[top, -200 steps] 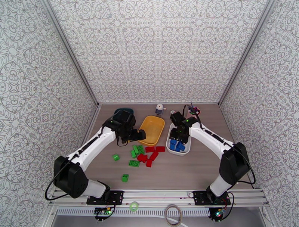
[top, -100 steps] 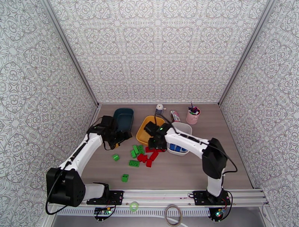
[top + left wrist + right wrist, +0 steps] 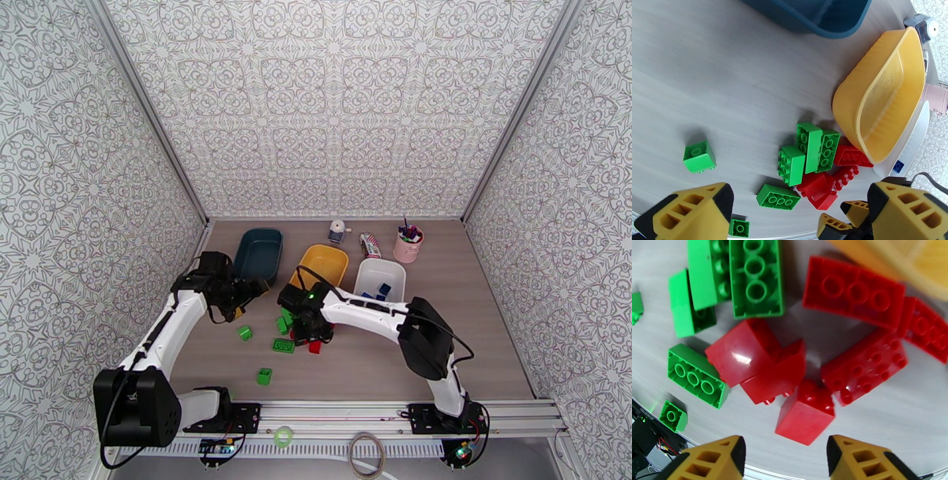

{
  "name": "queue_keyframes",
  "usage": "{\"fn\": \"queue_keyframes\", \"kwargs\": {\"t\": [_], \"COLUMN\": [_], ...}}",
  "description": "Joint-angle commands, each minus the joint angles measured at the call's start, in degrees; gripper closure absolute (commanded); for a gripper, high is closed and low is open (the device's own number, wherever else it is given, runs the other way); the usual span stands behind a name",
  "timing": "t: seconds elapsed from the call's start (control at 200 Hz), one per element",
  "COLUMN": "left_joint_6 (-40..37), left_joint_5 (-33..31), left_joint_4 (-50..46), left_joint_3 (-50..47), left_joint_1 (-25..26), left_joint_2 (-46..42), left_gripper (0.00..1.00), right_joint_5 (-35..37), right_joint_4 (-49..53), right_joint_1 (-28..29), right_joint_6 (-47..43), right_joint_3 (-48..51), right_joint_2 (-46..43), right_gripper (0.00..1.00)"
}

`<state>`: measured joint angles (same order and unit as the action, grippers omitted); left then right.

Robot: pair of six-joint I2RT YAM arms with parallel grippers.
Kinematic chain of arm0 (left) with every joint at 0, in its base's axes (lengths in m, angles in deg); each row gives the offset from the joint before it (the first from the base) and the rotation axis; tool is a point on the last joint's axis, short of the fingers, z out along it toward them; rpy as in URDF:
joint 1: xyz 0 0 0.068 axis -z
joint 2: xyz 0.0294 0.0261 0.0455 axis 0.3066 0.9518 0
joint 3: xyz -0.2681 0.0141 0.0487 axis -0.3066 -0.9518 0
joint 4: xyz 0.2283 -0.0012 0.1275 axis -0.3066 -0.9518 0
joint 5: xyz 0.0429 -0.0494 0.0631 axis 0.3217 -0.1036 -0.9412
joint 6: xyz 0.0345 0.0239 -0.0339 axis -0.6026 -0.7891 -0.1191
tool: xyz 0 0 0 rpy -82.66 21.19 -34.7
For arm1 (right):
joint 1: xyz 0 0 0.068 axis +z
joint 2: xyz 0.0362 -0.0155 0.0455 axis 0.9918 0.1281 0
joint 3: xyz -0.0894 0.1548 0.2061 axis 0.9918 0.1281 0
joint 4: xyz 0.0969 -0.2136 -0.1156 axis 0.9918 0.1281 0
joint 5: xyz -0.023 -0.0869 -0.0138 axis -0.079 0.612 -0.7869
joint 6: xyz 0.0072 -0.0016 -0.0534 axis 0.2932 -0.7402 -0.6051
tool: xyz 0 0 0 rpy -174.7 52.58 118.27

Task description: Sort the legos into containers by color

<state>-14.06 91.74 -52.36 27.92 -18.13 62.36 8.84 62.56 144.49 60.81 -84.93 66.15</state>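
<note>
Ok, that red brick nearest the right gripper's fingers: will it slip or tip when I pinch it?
Probably rigid: the red brick looks like hard moulded plastic. Its smooth faces may slip in the right gripper. It touches other red bricks, so they may shift.

The right hand [image 3: 306, 317] has swung from the shallow white plastic tray [image 3: 368, 276] over to the small red studded plastic bricks [image 3: 804, 415] — the left hand [image 3: 245, 296] has drawn back leftward from that pile.
</note>
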Motion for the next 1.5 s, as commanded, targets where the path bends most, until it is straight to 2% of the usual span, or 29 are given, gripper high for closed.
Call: {"fn": "queue_keyframes", "kwargs": {"t": [0.0,0.91,1.235,1.496], "left_joint_6": [-0.1,-1.0,-0.8,-0.9], "left_joint_5": [1.4,2.9,2.7,2.3], "left_joint_4": [0.8,0.7,0.7,0.2], "left_joint_3": [-0.7,-1.4,-1.2,-0.8], "left_joint_1": [-0.6,0.6,1.1,1.3], "left_joint_2": [-1.3,-2.2,-2.2,-1.9], "left_gripper": [0.04,0.05,0.05,0.04], "right_joint_5": [-0.8,2.3,2.9,2.8], "right_joint_4": [1.3,3.4,2.5,1.9], "right_joint_1": [0.8,0.3,0.1,-0.3], "right_joint_6": [2.6,8.0,7.9,6.5], "right_joint_3": [-0.9,1.3,1.7,-0.6], "right_joint_2": [1.8,4.0,3.4,5.3], "right_gripper": [0.44,0.52,0.5,0.44]}}
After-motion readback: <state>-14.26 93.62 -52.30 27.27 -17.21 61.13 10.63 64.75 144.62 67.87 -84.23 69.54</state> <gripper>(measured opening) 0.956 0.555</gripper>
